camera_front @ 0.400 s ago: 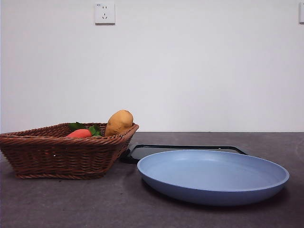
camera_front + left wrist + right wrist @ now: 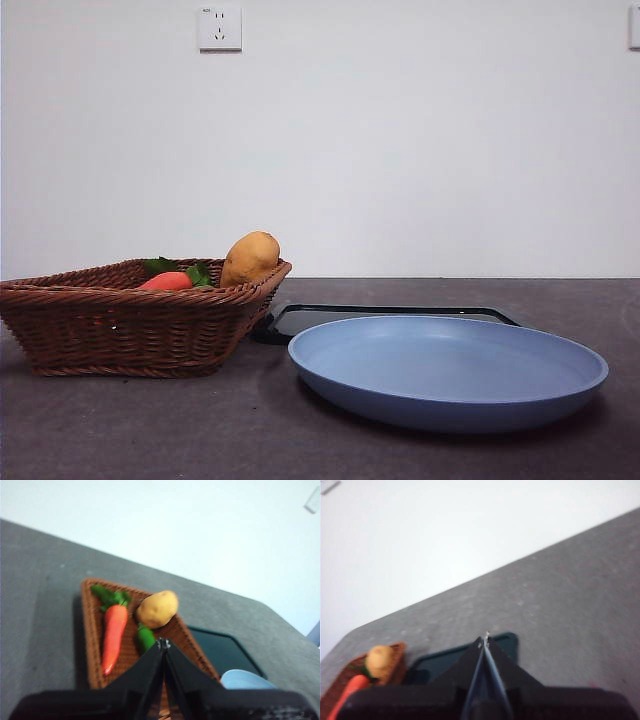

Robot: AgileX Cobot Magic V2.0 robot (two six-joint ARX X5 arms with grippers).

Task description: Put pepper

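The pepper (image 2: 146, 638) lies in the basket (image 2: 120, 325), partly hidden behind the left gripper (image 2: 163, 645), just beside the potato (image 2: 157, 609) and the carrot (image 2: 114, 636). In the front view, the blue plate (image 2: 450, 375) sits at the basket's 3 o'clock on the table (image 2: 150, 430). Both the left gripper's and the right gripper's (image 2: 485, 639) fingers are pressed together, holding nothing.
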